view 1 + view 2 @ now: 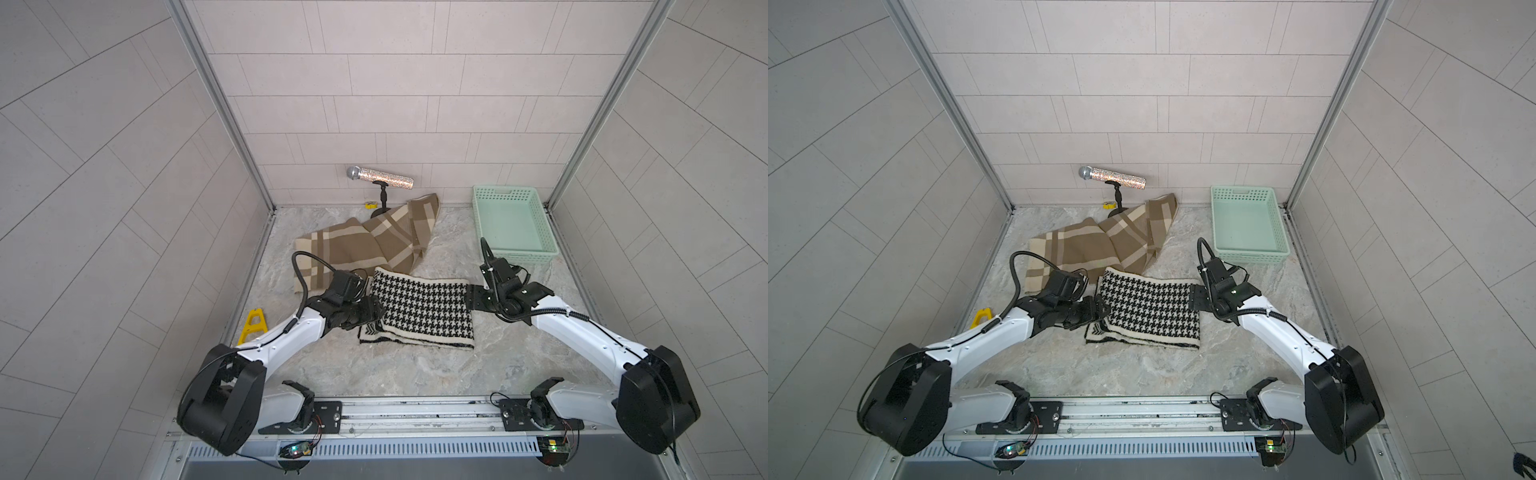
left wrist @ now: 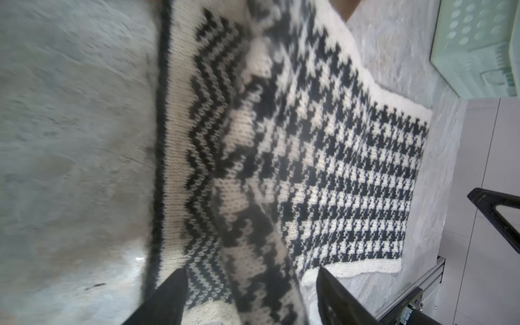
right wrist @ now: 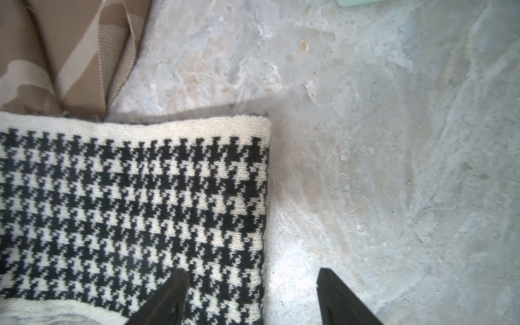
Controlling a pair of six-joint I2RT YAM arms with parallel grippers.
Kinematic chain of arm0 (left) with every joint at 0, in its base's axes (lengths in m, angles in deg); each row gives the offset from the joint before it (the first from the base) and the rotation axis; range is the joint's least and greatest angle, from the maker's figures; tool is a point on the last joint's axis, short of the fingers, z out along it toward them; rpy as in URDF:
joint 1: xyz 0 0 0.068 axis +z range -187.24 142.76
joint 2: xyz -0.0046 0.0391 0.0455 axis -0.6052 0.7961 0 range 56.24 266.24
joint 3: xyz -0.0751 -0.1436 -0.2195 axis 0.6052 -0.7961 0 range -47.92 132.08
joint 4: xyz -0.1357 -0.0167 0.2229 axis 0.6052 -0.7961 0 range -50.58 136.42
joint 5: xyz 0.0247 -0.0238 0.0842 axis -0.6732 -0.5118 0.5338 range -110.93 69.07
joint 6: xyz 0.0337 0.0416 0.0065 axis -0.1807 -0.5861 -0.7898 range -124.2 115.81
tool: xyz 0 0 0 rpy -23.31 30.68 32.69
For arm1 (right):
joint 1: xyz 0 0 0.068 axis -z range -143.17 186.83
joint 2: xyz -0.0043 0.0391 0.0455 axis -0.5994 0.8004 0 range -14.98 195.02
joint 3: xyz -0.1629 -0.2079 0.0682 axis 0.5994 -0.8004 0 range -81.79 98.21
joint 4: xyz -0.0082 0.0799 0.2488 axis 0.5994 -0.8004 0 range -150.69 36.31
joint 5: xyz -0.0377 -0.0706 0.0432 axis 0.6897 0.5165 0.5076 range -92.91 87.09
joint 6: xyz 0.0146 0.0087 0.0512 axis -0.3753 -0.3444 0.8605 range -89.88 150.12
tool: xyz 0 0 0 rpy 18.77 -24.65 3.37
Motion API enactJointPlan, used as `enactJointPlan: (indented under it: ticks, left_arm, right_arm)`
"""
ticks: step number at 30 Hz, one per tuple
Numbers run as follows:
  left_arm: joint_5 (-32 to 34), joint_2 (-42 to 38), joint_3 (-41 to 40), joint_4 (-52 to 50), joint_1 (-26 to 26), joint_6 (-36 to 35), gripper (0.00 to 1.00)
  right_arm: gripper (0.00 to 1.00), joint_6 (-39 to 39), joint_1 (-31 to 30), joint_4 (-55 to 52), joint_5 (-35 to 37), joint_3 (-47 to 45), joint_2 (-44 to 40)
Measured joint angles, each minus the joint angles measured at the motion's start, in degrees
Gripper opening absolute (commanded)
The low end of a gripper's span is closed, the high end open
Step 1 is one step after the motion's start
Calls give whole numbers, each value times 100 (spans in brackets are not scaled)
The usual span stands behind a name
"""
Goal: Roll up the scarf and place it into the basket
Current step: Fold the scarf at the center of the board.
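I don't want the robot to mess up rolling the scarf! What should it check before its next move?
1. Basket empty: ok.
2. Black-and-white scarf rolled up: not ok, it lies folded flat.
3. Left jaws open: ok, apart over one end of that scarf.
4. Right jaws open: ok, apart at the other end.
5. Brown scarf apart from it: not ok, their edges meet.
6. Microphone out of the way: ok, it stands at the back wall.
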Motion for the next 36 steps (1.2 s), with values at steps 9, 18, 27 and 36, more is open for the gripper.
enactJointPlan:
  ticks: [9,18,27,36]
  left_arm:
    - [361,-234,-345,-302,-31,96,12]
    - [516,166,-662,-4,-28,210,0]
    - [634,61,-531,-188,-48,153,49]
    - [1674,-1040,238,-1672,-39,-63,45]
  right_arm:
    - [75,20,0,114,-413,-144,680]
    - [69,26,0,385,-708,-258,994]
    - [54,170,-50,719,-1073,-413,1132]
    - [22,142,-76,483,-697,-492,1176]
